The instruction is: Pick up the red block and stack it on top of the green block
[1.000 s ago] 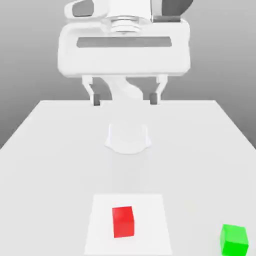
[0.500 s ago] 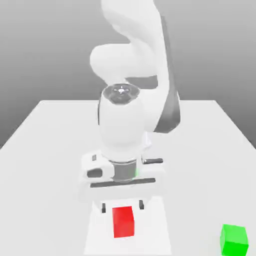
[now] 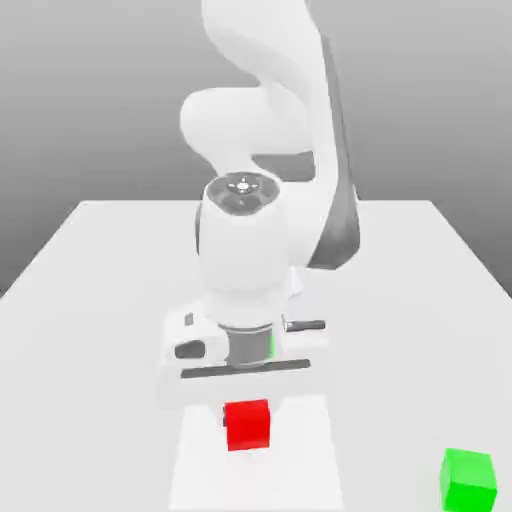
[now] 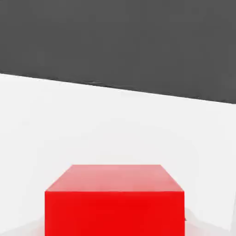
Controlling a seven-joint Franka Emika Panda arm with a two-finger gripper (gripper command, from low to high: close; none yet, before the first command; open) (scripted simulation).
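The red block (image 3: 248, 427) is held in my gripper near the table's front edge in the exterior view, a little above a paler square patch (image 3: 305, 460). The white hand is straight above it, with its lower edge meeting the block's top. The hand covers the upper part of the block. In the hand view the red block (image 4: 114, 203) is very close, with white table beyond it. The green block (image 3: 468, 480) stands alone on the table at the exterior view's front right, well away from the hand.
The white arm (image 3: 262, 150) rises behind the hand over the middle of the table (image 3: 90, 300). The tabletop ends in edges at the exterior view's left and right and at the back.
The hand has dropped from high above the table to just over the red block. Since half a second ago the block appears higher and tighter under the hand.
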